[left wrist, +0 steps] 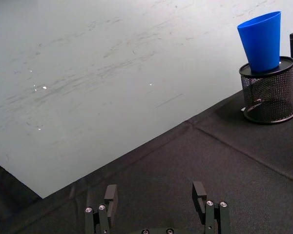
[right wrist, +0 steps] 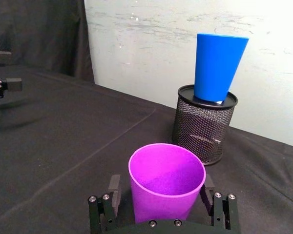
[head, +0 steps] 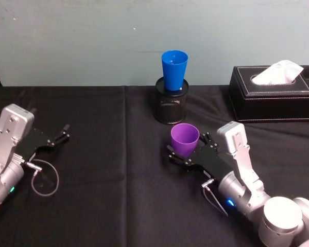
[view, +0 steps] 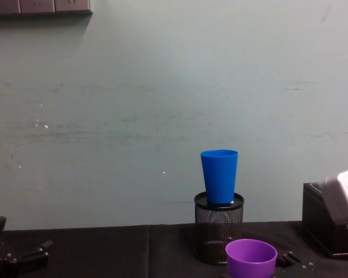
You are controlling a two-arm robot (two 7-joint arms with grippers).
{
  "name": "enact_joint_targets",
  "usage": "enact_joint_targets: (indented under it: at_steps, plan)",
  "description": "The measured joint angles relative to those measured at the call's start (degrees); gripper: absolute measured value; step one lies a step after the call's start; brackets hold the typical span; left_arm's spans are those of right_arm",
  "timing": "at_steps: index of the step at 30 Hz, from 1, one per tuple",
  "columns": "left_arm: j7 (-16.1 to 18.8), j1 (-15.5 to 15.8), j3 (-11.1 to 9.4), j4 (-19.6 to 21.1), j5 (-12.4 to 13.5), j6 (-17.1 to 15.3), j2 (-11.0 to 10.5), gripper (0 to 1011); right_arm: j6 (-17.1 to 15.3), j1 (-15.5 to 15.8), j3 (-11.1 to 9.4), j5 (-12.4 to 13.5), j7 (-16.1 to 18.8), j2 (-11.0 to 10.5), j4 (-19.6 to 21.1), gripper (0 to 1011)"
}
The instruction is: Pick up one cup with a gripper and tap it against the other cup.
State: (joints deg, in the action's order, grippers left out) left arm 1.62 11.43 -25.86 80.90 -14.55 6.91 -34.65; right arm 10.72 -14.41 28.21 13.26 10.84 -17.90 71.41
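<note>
Two cups counted: one purple cup (head: 185, 139) stood on the bench (head: 103, 180) between the right gripper's (head: 189, 148) open fingers, not yet gripped. One blue cup (head: 174, 69) perched atop one mesh holder (head: 171, 105) behind. Risk: a hard tap would likely topple it. Left gripper (head: 61, 135) sat idle, fingers open.

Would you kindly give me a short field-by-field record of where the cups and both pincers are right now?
purple cup: upright, within the right pincer
blue cup: upright, standing on top of the wire-mesh pen holder, beyond the purple cup
cups: apart, not touching
right pincer: around the purple cup, not gripping it
left pincer: open, holding nothing, low at the left of the black tablecloth
other: tissue box at right rear
</note>
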Motion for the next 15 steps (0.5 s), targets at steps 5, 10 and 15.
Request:
enact_joint_targets:
  at_steps: [5,10,15]
  plan:
    - [0.00,0.00,0.00,0.00,0.00,0.00,0.00,1000,0.22,-0.95,-0.51,-0.27,0.46,1.48,-2.06,1003]
    - [0.00,0.00,0.00,0.00,0.00,0.00,0.00,1000,0.28,-1.39,-1.54,0.21,1.07,2.76,-3.32,1003]
    - [0.00,0.00,0.00,0.00,0.00,0.00,0.00,1000,-0.07,-1.35,-2.35,0.63,1.75,3.42,-3.38,1003]
